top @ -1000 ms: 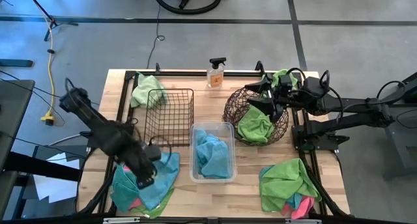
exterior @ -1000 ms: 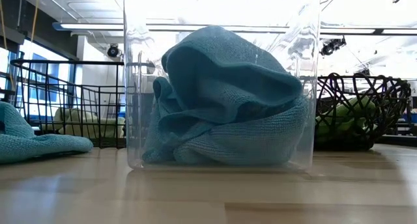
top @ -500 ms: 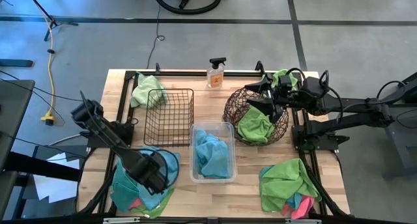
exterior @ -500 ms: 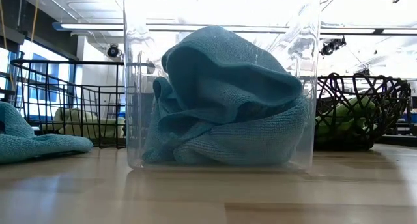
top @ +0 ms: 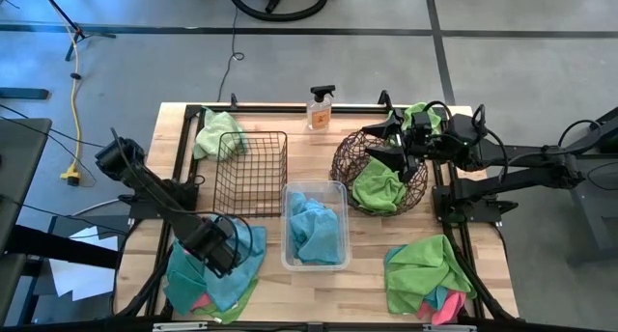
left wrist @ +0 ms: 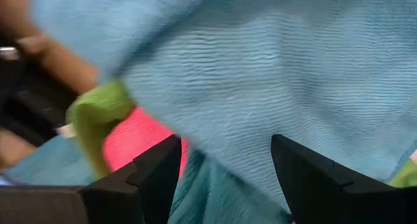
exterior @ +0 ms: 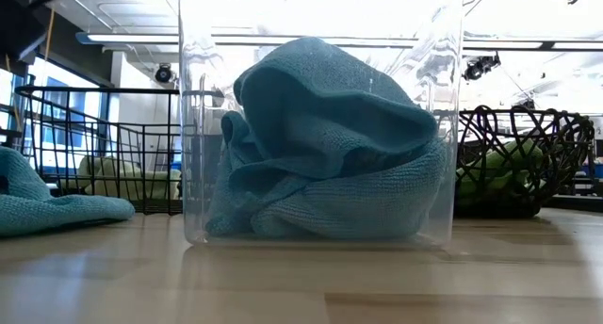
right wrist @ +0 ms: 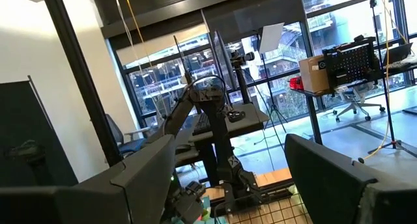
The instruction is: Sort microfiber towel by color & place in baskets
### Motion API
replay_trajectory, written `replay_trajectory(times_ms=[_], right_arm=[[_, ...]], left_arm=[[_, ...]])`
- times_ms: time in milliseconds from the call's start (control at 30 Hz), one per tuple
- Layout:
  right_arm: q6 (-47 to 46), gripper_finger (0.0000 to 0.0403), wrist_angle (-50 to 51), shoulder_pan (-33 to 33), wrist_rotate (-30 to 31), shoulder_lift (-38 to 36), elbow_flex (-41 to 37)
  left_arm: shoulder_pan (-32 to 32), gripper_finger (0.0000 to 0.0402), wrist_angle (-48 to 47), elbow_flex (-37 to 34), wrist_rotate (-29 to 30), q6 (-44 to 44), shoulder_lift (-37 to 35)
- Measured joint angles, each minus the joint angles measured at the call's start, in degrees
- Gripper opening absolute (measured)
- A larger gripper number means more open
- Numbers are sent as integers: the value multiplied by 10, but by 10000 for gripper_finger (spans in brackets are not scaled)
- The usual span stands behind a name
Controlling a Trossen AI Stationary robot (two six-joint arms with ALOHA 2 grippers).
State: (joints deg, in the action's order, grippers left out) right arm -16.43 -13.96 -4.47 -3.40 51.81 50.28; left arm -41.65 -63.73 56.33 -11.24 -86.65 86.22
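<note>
A: Any labels you can read from here?

B: Only the spray bottle (top: pixel 320 108) at the far edge has one, and the print is too small to make out. The cardboard box (right wrist: pixel 314 73) seen from the right wrist carries marks I can't read either.

A: Where are the towels?

B: Teal ones fill the clear tub (top: pixel 314 226) in the middle. Green ones lie in the woven basket (top: pixel 380 174), and another green one sits beside the wire basket (top: pixel 250 170), which looks empty. Mixed piles lie at the near left (top: pixel 214 274) and the near right (top: pixel 429 278).

A: And the grippers?

B: The left gripper (top: pixel 218 250) is low over the left pile, jaws apart, teal cloth between the fingers (left wrist: pixel 153 172) but not pinched that I can see. The right gripper (top: pixel 386 144) hangs above the woven basket, fingers spread wide, holding nothing.
</note>
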Motion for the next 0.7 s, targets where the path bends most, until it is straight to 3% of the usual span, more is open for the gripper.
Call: replay_trajectory(times_ms=[300,400,567,700], right_arm=[[0,287,0,0,10,0,0],[0,287,0,0,17,0,0],[2,287,0,0,18,0,0],[2,287,0,0,18,0,0]], left_arm=[[0,218,31,-9,1,-8,0],[0,170,37,-9,-1,7,0],[0,21,25,9,-1,53,-19],[0,8,-14,43,-4,104,-71]])
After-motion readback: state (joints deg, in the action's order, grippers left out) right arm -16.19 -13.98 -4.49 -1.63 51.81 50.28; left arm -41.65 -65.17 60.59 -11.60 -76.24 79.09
